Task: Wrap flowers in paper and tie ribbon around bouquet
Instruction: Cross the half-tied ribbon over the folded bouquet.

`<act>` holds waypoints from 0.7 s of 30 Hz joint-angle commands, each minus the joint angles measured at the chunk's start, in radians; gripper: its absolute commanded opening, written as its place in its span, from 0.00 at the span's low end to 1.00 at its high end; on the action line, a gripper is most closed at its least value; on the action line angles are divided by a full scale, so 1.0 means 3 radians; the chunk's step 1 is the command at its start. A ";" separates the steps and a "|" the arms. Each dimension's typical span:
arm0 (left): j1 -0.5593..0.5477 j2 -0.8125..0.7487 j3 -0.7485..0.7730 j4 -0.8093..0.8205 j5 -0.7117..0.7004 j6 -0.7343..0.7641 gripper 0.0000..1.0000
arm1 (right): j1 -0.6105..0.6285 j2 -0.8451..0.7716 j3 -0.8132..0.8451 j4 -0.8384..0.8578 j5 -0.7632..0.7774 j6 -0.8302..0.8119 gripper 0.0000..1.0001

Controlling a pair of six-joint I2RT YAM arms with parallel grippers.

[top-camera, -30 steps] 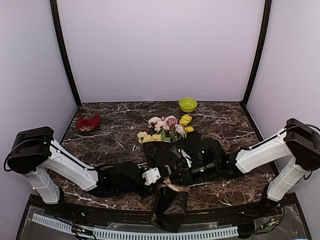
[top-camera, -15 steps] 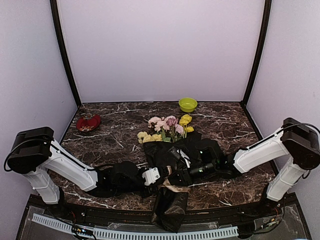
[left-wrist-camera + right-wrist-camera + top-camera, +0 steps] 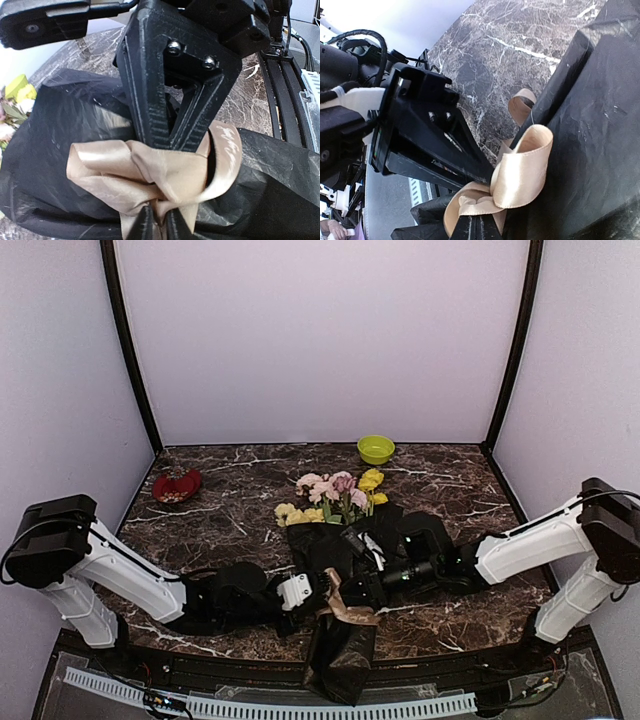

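**Knot loose: slip risk**

Flat beige-tan ribbon (image 3: pixel 150 172) sits in slack loops at the narrow waist of the black crinkly-paper bouquet (image 3: pixel 335 650), whose tail overhangs the near edge of the dark marbled table (image 3: pixel 220 500). Left gripper (image 3: pixel 161 222) is opening at the ribbon and right gripper (image 3: pixel 476 225) is clamped on it. Uneven pulls could slip the satin, spill the loops, or drag the bouquet off.

left fingers (image 3: pixel 144 224) slightly apart and right fingers (image 3: pixel 470 229) pinched; tips facing

A lime-green bowl (image 3: pixel 376 449) sits near the far edge of the dark marbled tabletop (image 3: pixel 220 525), right of centre. A red dish (image 3: pixel 177 485) lies toward the far left corner, well apart from it.
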 commanded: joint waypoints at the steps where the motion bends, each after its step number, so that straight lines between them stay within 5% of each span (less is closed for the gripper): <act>1: -0.0008 -0.0320 -0.0080 -0.0094 -0.0142 0.0029 0.13 | 0.0022 -0.0144 0.0053 -0.0100 0.0090 -0.0081 0.00; 21: -0.0001 -0.0190 -0.0067 -0.0270 0.0080 0.0252 0.00 | 0.0019 0.0035 0.0013 0.0189 -0.0102 0.0018 0.02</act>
